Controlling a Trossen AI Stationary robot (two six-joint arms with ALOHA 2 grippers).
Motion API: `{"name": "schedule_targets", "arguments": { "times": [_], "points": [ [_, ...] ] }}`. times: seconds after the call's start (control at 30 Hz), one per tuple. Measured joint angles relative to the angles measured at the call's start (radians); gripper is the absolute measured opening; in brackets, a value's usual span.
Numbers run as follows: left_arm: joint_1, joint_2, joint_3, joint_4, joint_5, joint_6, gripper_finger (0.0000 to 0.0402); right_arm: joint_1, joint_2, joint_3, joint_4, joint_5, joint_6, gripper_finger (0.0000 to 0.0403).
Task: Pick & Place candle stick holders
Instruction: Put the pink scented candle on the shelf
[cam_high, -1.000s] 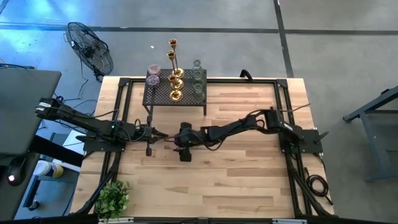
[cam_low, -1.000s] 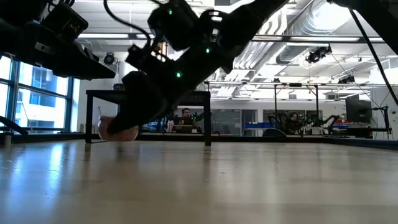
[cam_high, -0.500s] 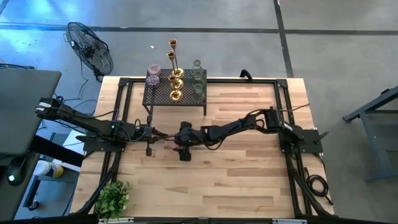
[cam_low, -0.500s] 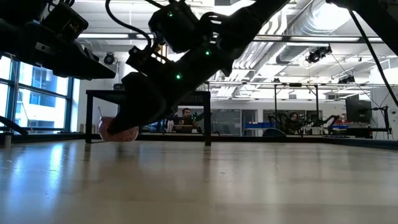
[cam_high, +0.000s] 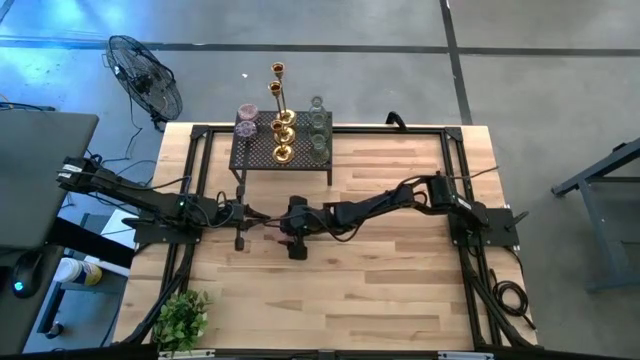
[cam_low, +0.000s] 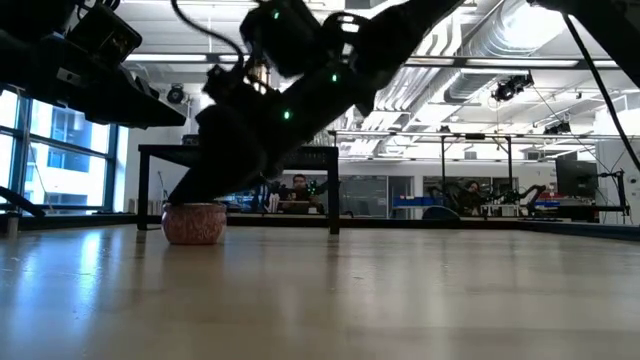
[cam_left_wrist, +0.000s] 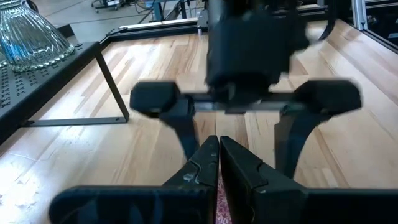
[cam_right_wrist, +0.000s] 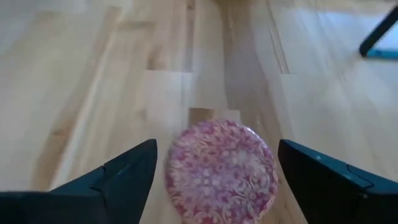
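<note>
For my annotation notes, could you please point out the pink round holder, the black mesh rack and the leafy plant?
pink round holder (cam_right_wrist: 221, 163), right wrist view, patterned top face.
black mesh rack (cam_high: 258, 150), high view, bare mesh shelf.
leafy plant (cam_high: 181, 320), high view, middle of foliage.

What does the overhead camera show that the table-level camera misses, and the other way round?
Only the high view shows the gold candlesticks, pale-green glass holders and a purple holder on the black mesh rack, plus the fan and plant. Only the low view shows the pink round holder standing on the table in full, and the room behind with people at desks. Both show the right gripper above that holder, jaws open, and the rack.
</note>
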Motion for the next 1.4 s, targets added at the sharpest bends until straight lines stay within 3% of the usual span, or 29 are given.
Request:
{"name": "schedule_targets", "arguments": {
  "times": [0.13,0.33,0.4,0.6,0.93,1.1,1.23,1.4],
  "points": [
    [0.000,0.000,0.000,0.000,0.000,0.000,0.0012,0.023,-0.074,0.001,-0.096,0.007,-0.063,0.0327],
    [0.000,0.000,-0.001,-0.010,0.005,-0.028,0.0012,0.073,-0.225,-0.028,-0.354,0.129,-0.097,0.0311],
    [0.000,0.009,0.000,-0.015,0.016,-0.073,0.0012,0.083,-0.265,-0.113,-0.248,0.153,-0.090,0.0290],
    [0.000,0.087,0.102,-0.177,0.022,-0.172,0.0012,0.083,-0.349,-0.486,0.280,0.120,-0.052,0.0192],
    [0.000,0.349,0.414,-0.539,0.070,-0.270,0.0023,0.096,-0.574,-0.732,0.403,0.142,0.040,0.0015],
    [0.000,0.473,0.546,-0.696,0.137,-0.323,0.0095,0.119,-0.626,-0.796,0.459,0.152,0.035,0.0018],
    [0.000,0.569,0.607,-0.804,0.148,-0.367,0.0188,0.123,-0.638,-0.802,0.472,0.167,0.034,0.0031],
    [0.000,0.650,0.626,-0.822,0.145,-0.355,0.0300,0.123,-0.636,-0.799,0.469,0.164,0.033,0.0028]
  ]
}}
